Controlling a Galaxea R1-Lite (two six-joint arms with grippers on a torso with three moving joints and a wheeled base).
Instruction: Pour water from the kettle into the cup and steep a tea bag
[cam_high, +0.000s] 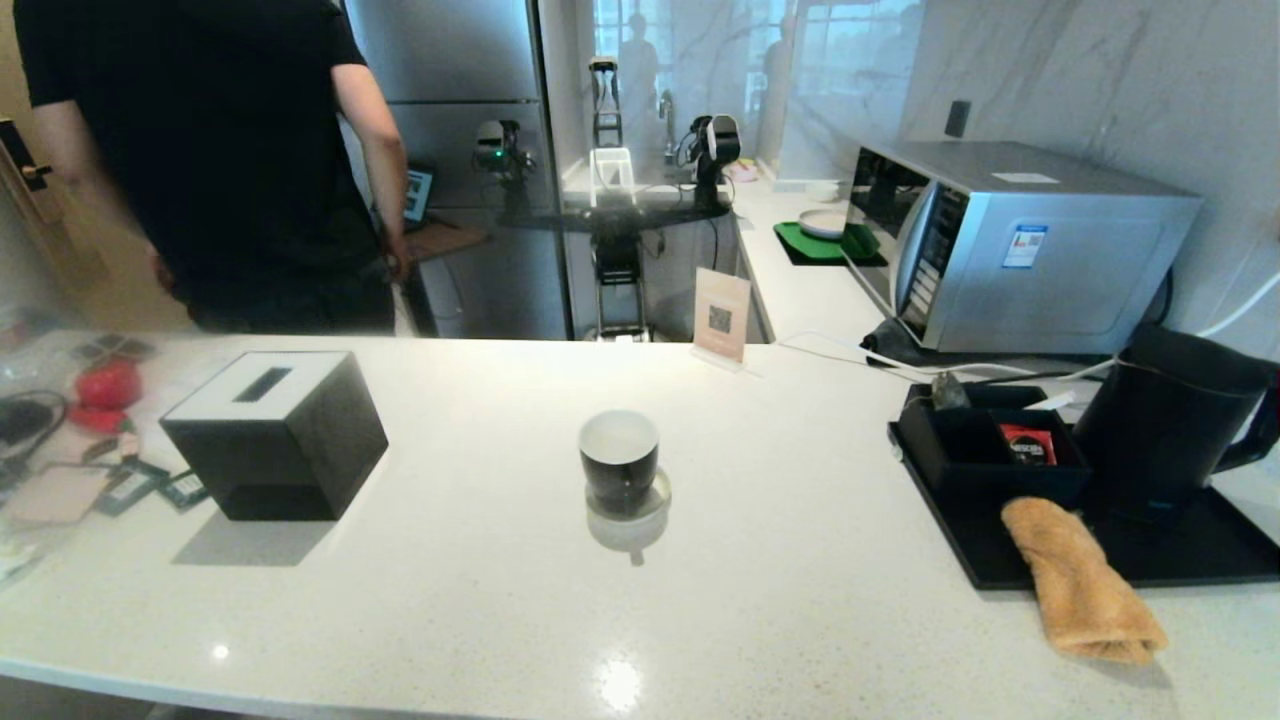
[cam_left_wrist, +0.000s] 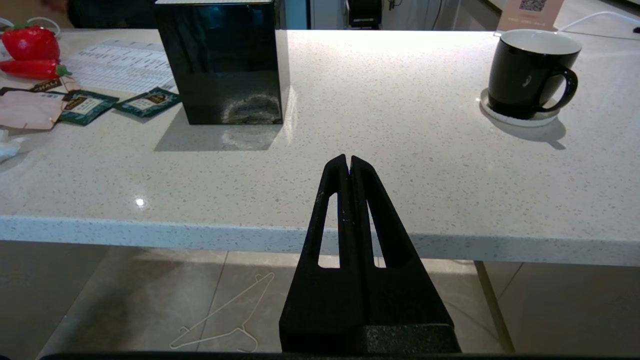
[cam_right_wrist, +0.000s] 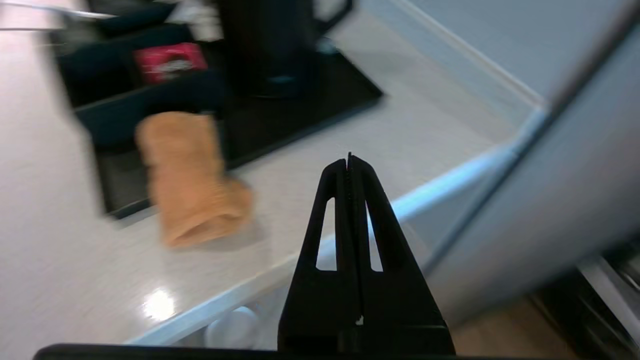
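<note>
The cup stands on a white coaster mid-counter, glossy black outside and white inside; the left wrist view shows the cup with a handle. No water shows in it. The black kettle stands on a black tray at the right, and the blurred kettle shows in the right wrist view. A small grey-green tea bag rests on the back rim of the black organiser. My left gripper is shut and empty before the counter's front edge. My right gripper is shut and empty near the counter's right front corner. Neither shows in the head view.
A black square-topped box stands at the left, with packets and red items to the left of it. A rolled tan towel lies over the tray's front edge. A red packet lies in the organiser. A microwave stands behind; a person stands at back left.
</note>
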